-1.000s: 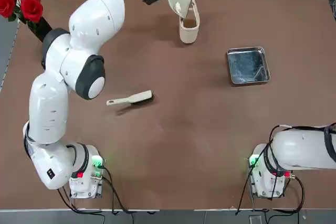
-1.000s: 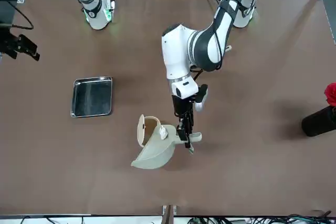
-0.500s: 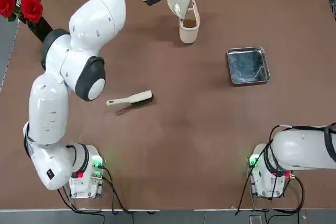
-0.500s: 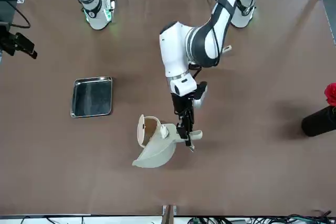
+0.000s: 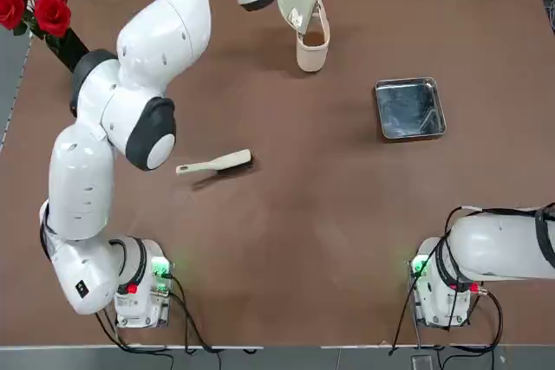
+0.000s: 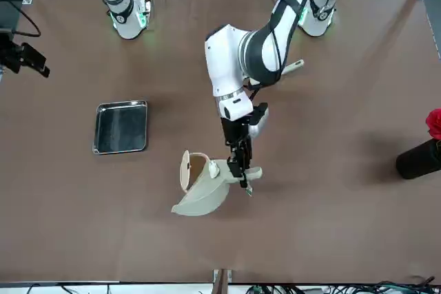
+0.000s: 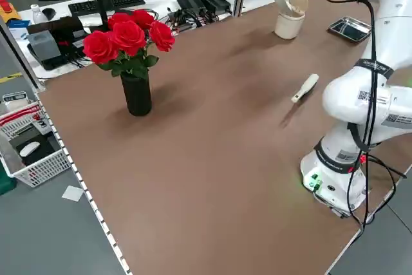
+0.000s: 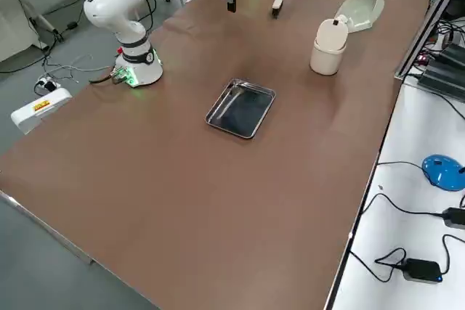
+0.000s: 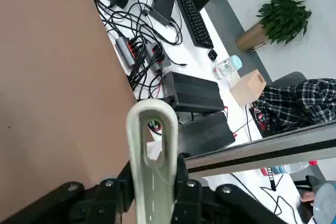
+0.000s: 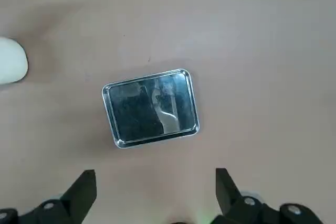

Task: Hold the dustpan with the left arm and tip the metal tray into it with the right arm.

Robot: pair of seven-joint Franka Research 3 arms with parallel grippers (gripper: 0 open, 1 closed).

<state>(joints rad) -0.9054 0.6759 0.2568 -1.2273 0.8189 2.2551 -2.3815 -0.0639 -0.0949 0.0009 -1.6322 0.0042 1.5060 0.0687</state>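
Now, left gripper point(image 6: 241, 176): clamped on the handle of our dustpan point(image 6: 205, 193), scoop tilted over the bin point(image 8: 329, 48).
Right gripper point(image 10: 156, 187): wide apart, empty, in view of the metal tray point(image 10: 151, 108), flat on the table.
Dustpan: we'd best level it before tipping.
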